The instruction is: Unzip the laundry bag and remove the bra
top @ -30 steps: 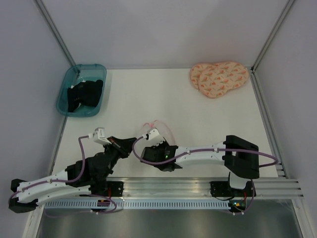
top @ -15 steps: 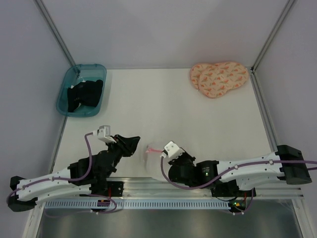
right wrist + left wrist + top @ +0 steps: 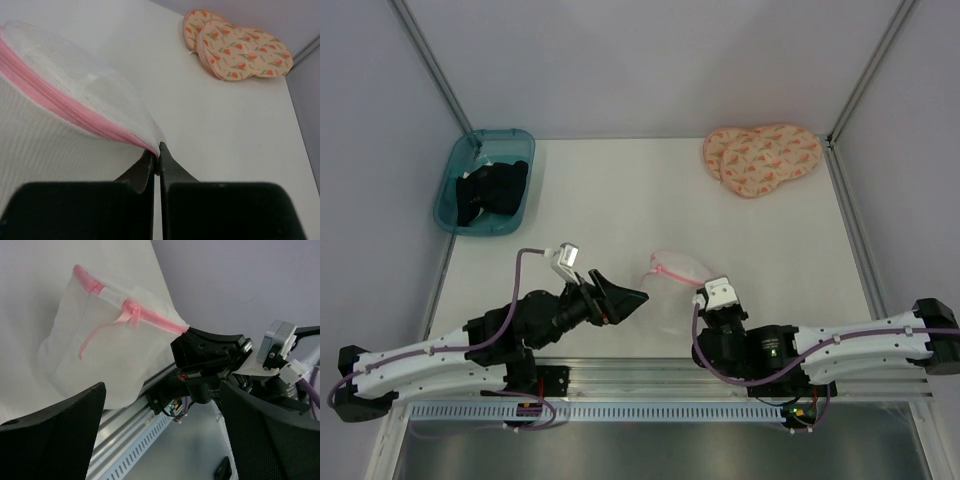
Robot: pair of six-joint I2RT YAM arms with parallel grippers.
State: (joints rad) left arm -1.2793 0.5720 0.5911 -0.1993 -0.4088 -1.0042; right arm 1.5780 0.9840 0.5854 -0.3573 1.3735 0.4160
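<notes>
Danger of slipping: just one corner of the laundry bag (image 3: 670, 288) clenched in the right gripper (image 3: 159, 152), easily yanked free by a tug on the zip (image 3: 75, 117). Held upright by the near edge of the surface (image 3: 620, 200), centre. Left gripper (image 3: 636, 297) released, spread wide, levelled just left. No telling the bra inside.

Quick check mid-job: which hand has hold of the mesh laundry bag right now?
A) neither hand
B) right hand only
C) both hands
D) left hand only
B: the right hand is pinched shut on the end of the pink zip edge of the laundry bag, while the left hand stands open with nothing between its fingers.
</notes>
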